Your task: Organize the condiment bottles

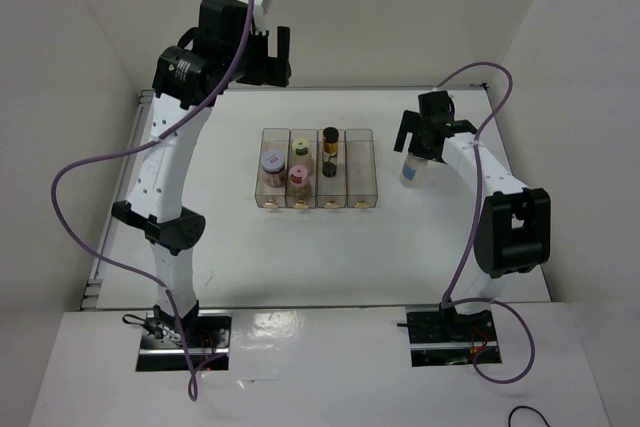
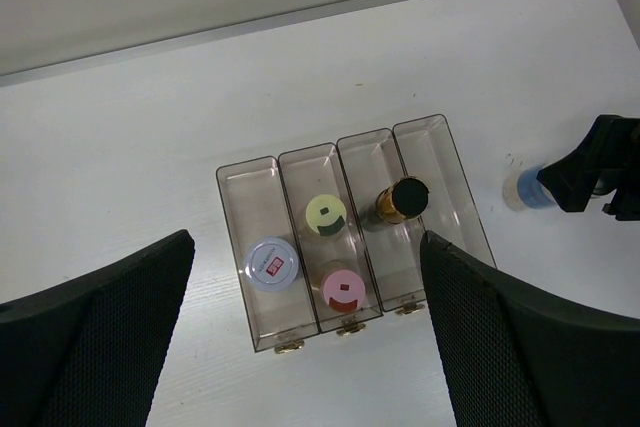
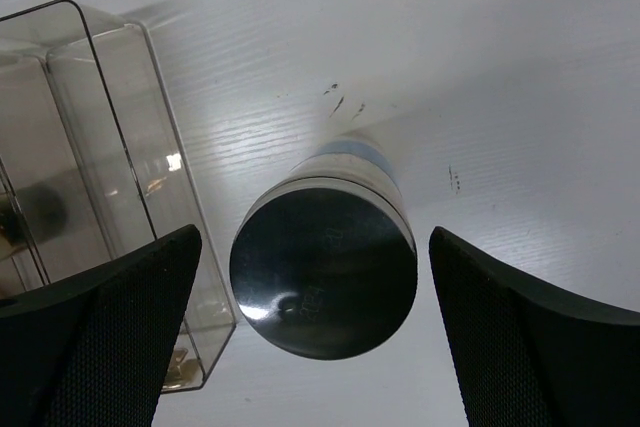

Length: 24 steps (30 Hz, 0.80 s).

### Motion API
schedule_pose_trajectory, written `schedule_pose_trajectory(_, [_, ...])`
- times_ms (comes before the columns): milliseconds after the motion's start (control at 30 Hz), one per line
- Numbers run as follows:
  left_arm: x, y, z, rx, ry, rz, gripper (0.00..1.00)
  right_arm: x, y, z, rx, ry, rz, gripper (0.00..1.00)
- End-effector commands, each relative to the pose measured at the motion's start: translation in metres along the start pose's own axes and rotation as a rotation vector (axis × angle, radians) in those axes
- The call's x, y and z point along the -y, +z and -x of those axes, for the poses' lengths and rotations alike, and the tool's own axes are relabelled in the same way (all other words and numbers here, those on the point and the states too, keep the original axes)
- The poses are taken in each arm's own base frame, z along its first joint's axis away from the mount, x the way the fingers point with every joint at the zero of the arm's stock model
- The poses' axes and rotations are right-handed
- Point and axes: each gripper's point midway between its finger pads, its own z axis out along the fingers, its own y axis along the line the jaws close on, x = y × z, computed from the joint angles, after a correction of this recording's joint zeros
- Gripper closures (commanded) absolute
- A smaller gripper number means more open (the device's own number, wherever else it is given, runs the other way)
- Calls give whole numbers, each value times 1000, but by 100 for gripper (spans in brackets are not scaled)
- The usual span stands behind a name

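right hand (image 1: 419,141): spread, straddling blue-label bottle (image 3: 323,282) on desk (image 2: 150,147)
left hand (image 1: 268,63): spread, high above rack (image 2: 442,179)
jars (image 2: 272,264): four, in rack's three left slots

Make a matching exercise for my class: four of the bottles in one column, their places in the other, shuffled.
1 grey-lidded jar
2 pink-lidded jar
3 dark gold-banded bottle
4 blue-label bottle

A on the table, right of the rack
B third rack compartment from left
C leftmost rack compartment
D second rack compartment from left

Pairs: 1-C, 2-D, 3-B, 4-A
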Motion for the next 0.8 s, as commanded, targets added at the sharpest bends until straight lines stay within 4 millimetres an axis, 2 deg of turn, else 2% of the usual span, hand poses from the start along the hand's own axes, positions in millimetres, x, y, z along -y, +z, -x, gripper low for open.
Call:
schedule_pose_trajectory(0, [-2,-18,13,50,-20,-3,1,4,8,-4,-2,9,-40,3])
schedule_pose_trajectory(233, [-4,-16,10,41,-19,10,1,3,14,-7,-15,7,-35,17])
schedule_pose_trajectory(300, [-6,-18,10,43,-19,19,1,3,17,-10,-24,5,-39,18])
schedule_pose_trajectory(400, [-8,-22,13,54,-20,26,1,3,17,-10,-24,5,-39,26])
schedule_pose_trajectory(500, [-12,-20,11,46,-23,36,1,3,17,-10,-24,5,-39,41])
schedule_pose_trajectory(533, [-12,-20,11,46,-23,36,1,3,17,-10,-24,5,-39,50])
schedule_pose_trajectory(633, [-12,-20,11,46,-23,36,1,7,15,-9,-24,3,-61,58])
schedule_pose_trajectory(667, [-12,-20,11,46,-23,36,1,10,15,-10,-29,0,-76,64])
schedule_pose_trajectory(733, [-12,-20,11,46,-23,36,1,9,1,5,7,8,-73,71])
schedule_pose_trajectory(767, [-14,-18,9,39,-22,47,1,6,-5,17,36,6,-61,71])
